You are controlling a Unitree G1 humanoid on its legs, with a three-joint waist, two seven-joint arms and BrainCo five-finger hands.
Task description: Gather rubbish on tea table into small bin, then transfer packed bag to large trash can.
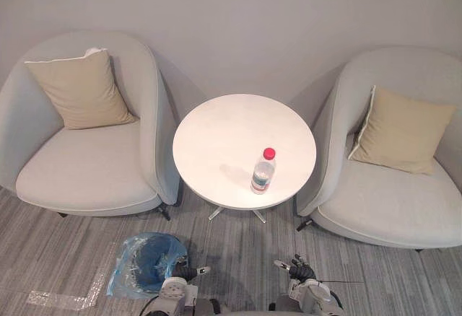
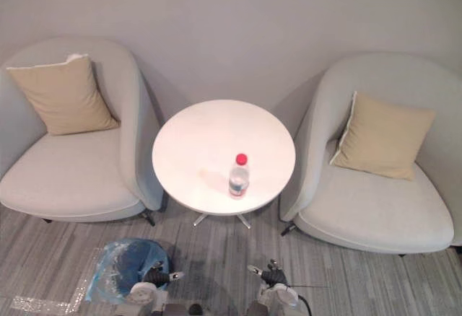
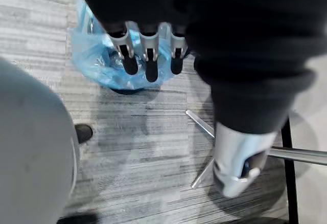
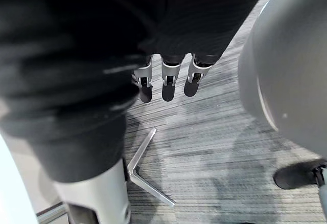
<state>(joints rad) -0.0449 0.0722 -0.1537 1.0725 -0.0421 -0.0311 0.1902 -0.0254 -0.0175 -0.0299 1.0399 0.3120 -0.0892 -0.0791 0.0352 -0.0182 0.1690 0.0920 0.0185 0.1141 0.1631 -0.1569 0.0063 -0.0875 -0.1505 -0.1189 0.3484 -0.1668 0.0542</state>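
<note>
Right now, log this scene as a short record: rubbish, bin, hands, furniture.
Rubbish: water bottle, red cap, upright on the round white tea table
Bin: small bin with blue bag, on the carpet by the left armchair
Left hand: low beside the bin, fingers relaxed, empty
Right hand: low over the carpet, fingers relaxed, empty
Seats: right armchair opposite; beige cushion on each

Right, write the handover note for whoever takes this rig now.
Left hand: open, empty, low over the floor by the small bin.
Right hand: open, empty, low over the floor before the table.
Bottle: red cap, upright on the table, near the edge facing the robot.
Small bin: blue bag inside, on the floor left of the table's foot.
Done: bottle not yet picked up.
Left: bottle into bin, then bag to the large trash can.
</note>
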